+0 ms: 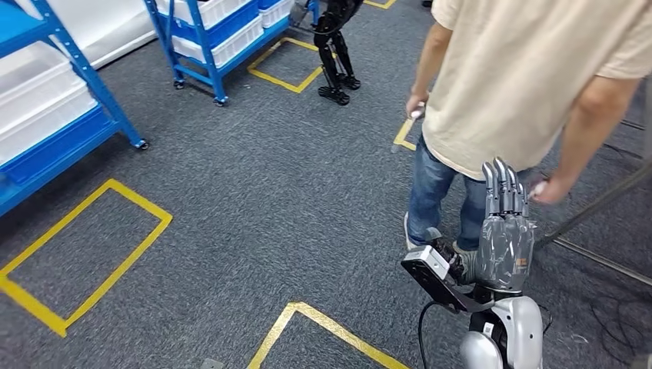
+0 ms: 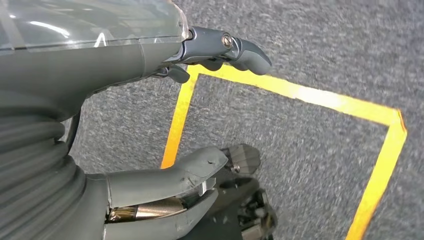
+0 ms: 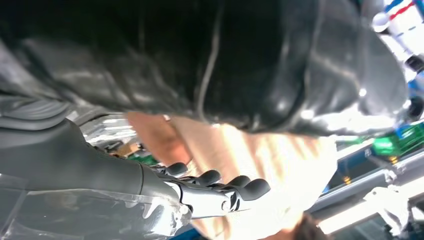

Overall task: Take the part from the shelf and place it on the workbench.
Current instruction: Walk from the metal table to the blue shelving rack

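Observation:
My right hand [image 1: 505, 231] is raised at the lower right of the head view, fingers straight and close together, pointing up, with nothing in them. In the right wrist view its dark fingers [image 3: 220, 187] lie extended under a glossy black surface [image 3: 225, 65] that I cannot identify. My left hand [image 2: 100, 65] hangs over the grey carpet, its fingers [image 2: 235, 47] and thumb [image 2: 190, 170] apart and holding nothing. A blue shelf [image 1: 81, 73] with white bins [image 1: 34, 88] stands at the far left. A second blue shelf [image 1: 201, 34] is further back. I cannot make out any part.
A person [image 1: 523, 84] in a beige shirt and jeans stands just beyond my right hand. Another robot's black legs [image 1: 337, 54] stand at the back. Yellow tape rectangles [image 1: 100, 254] mark the carpet, one [image 1: 323, 323] near my feet. A metal bar [image 1: 600, 204] slants at the right.

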You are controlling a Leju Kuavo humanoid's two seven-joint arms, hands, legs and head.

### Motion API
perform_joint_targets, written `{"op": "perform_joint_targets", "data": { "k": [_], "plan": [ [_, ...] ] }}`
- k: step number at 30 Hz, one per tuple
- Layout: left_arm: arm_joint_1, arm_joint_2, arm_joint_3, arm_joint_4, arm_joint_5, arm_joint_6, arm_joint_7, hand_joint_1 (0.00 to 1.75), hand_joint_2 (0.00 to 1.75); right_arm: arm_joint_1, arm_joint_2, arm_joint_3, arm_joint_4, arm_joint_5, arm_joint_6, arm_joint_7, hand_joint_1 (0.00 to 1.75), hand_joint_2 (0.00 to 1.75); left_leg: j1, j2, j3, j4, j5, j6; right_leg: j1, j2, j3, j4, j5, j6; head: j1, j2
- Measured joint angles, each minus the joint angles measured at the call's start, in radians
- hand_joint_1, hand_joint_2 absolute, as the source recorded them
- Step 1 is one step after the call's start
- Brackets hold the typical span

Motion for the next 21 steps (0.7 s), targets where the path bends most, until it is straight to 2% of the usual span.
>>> {"op": "perform_joint_targets", "data": {
  "k": [1, 2, 3, 4, 5, 6, 7, 8, 9, 10, 11, 13, 14, 15, 16, 17, 18, 20, 21],
  "plan": [
    [0.001, 0.000, 0.000, 0.000, 0.001, 0.000, 0.000, 0.00, 1.75, 0.002, 0.000, -0.002, 0.000, -0.002, 0.000, -0.002, 0.00, 0.00, 0.000, -0.014, -0.001, 0.002, 0.000, 0.000, -0.001, 0.002, -0.007, 0.009, 0.012, 0.001, 0.000, 0.000],
    [0.002, 0.000, 0.000, 0.000, 0.001, 0.000, 0.000, 0.00, 1.75, 0.002, 0.000, -0.004, 0.000, -0.003, 0.000, -0.003, 0.00, 0.00, 0.001, -0.029, -0.001, 0.004, 0.000, -0.001, -0.004, 0.006, 0.005, -0.021, 0.043, 0.001, 0.000, 0.000],
    [0.002, 0.000, 0.001, 0.000, 0.001, 0.000, 0.000, 0.00, 1.75, 0.003, 0.000, -0.006, 0.000, -0.004, 0.000, -0.005, 0.00, 0.00, 0.001, -0.044, -0.001, 0.008, -0.001, -0.003, -0.007, 0.016, 0.031, -0.080, 0.083, 0.002, 0.000, 0.000],
    [0.002, 0.000, 0.001, 0.000, 0.001, 0.000, 0.000, 0.00, 1.75, 0.003, 0.000, -0.007, -0.001, -0.005, -0.001, -0.007, 0.00, 0.00, 0.001, -0.058, -0.002, 0.013, -0.003, -0.006, -0.010, 0.038, 0.059, -0.141, 0.113, 0.001, 0.000, 0.000],
    [0.001, 0.000, 0.001, 0.000, 0.001, 0.001, -0.001, 0.00, 1.75, 0.003, 0.000, -0.009, -0.001, -0.006, -0.001, -0.008, 0.00, 0.00, 0.001, -0.072, -0.006, 0.019, -0.004, -0.012, -0.013, 0.058, 0.081, -0.192, 0.130, -0.001, 0.000, 0.000],
    [0.000, 0.000, 0.001, 0.000, 0.001, 0.001, -0.001, 0.00, 1.75, 0.004, 0.000, -0.010, -0.002, -0.006, -0.002, -0.009, 0.00, 0.00, 0.001, -0.084, -0.011, 0.023, -0.003, -0.018, -0.013, 0.072, 0.094, -0.223, 0.135, -0.003, 0.000, 0.000],
    [0.001, 0.000, 0.001, 0.000, 0.001, 0.001, -0.001, 0.00, 1.75, 0.004, 0.000, -0.011, -0.003, -0.006, -0.002, -0.010, 0.00, 0.00, 0.002, -0.096, -0.017, 0.024, -0.001, -0.026, -0.011, 0.077, 0.097, -0.232, 0.130, -0.006, 0.000, 0.000],
    [0.002, 0.000, 0.001, 0.000, 0.001, 0.002, -0.001, 0.00, 1.75, 0.004, 0.000, -0.012, -0.004, -0.007, -0.003, -0.010, 0.00, 0.00, 0.004, -0.108, -0.022, 0.023, 0.002, -0.034, -0.009, 0.068, 0.099, -0.237, 0.130, -0.012, 0.000, 0.000],
    [0.004, 0.000, 0.001, 0.000, 0.001, 0.002, -0.001, 0.00, 1.75, 0.003, 0.000, -0.013, -0.004, -0.007, -0.003, -0.010, 0.00, 0.00, 0.005, -0.110, -0.024, 0.022, 0.003, -0.040, -0.009, 0.056, 0.100, -0.240, 0.133, -0.018, 0.000, 0.000],
    [0.006, 0.001, 0.001, 0.000, 0.001, 0.002, -0.002, 0.00, 1.75, 0.002, 0.000, -0.014, -0.004, -0.007, -0.003, -0.010, 0.00, 0.00, 0.004, -0.093, -0.029, 0.028, -0.002, -0.046, -0.011, 0.044, 0.103, -0.245, 0.136, -0.026, 0.000, 0.000],
    [0.006, 0.001, 0.002, 0.000, 0.001, 0.002, -0.002, 0.00, 1.75, 0.002, 0.000, -0.014, -0.004, -0.007, -0.003, -0.011, 0.00, 0.00, 0.002, -0.067, -0.041, 0.053, -0.017, -0.049, -0.012, 0.030, 0.106, -0.250, 0.139, -0.033, -0.001, 0.000],
    [0.003, 0.001, 0.002, 0.000, 0.001, 0.003, -0.002, 0.00, 1.75, 0.003, 0.000, -0.015, -0.005, -0.008, -0.004, -0.012, 0.00, 0.00, -0.001, -0.005, -0.089, 0.157, -0.075, -0.053, -0.008, 0.000, 0.107, -0.253, 0.140, -0.042, -0.002, 0.000],
    [0.001, 0.001, 0.002, 0.000, 0.001, 0.003, -0.002, 0.00, 1.75, 0.004, 0.000, -0.015, -0.005, -0.010, -0.004, -0.013, 0.00, 0.00, 0.000, 0.008, -0.119, 0.222, -0.103, -0.054, -0.005, -0.017, 0.107, -0.253, 0.139, -0.045, -0.002, 0.000],
    [0.000, 0.001, 0.002, 0.000, 0.001, 0.003, -0.002, 0.00, 1.75, 0.005, -0.001, -0.016, -0.005, -0.011, -0.004, -0.013, 0.00, 0.00, 0.001, 0.015, -0.141, 0.269, -0.118, -0.055, -0.002, -0.033, 0.107, -0.252, 0.137, -0.046, -0.002, 0.000],
    [0.001, 0.001, 0.002, 0.000, 0.001, 0.003, -0.002, 0.00, 1.75, 0.005, -0.001, -0.016, -0.005, -0.013, -0.004, -0.013, 0.00, 0.00, 0.001, 0.020, -0.147, 0.286, -0.117, -0.055, 0.000, -0.049, 0.108, -0.251, 0.136, -0.048, -0.002, 0.000],
    [0.003, 0.001, 0.002, 0.000, 0.001, 0.003, -0.002, 0.00, 1.75, 0.005, -0.001, -0.016, -0.005, -0.015, -0.005, -0.013, 0.00, 0.00, 0.001, 0.025, -0.134, 0.265, -0.097, -0.053, 0.001, -0.063, 0.109, -0.250, 0.134, -0.048, -0.002, 0.000],
    [0.004, 0.001, 0.002, 0.000, 0.002, 0.003, -0.002, 0.00, 1.75, 0.005, -0.001, -0.016, -0.005, -0.016, -0.005, -0.014, 0.00, 0.00, 0.000, 0.034, -0.104, 0.212, -0.068, -0.050, 0.002, -0.075, 0.111, -0.249, 0.131, -0.047, -0.002, 0.000],
    [0.002, 0.002, 0.002, 0.000, 0.002, 0.003, -0.003, 0.00, 1.75, 0.005, 0.000, -0.017, -0.006, -0.020, -0.005, -0.014, 0.00, 0.00, -0.008, 0.078, -0.037, 0.087, -0.025, -0.039, 0.007, -0.099, 0.115, -0.247, 0.124, -0.041, -0.002, 0.000],
    [0.000, 0.002, 0.002, 0.000, 0.003, 0.004, -0.003, 0.00, 1.75, 0.006, 0.000, -0.018, -0.006, -0.022, -0.006, -0.015, 0.00, 0.00, -0.014, 0.095, -0.017, 0.048, -0.017, -0.032, 0.009, -0.110, 0.117, -0.246, 0.121, -0.036, -0.002, 0.000]
  ]
}}
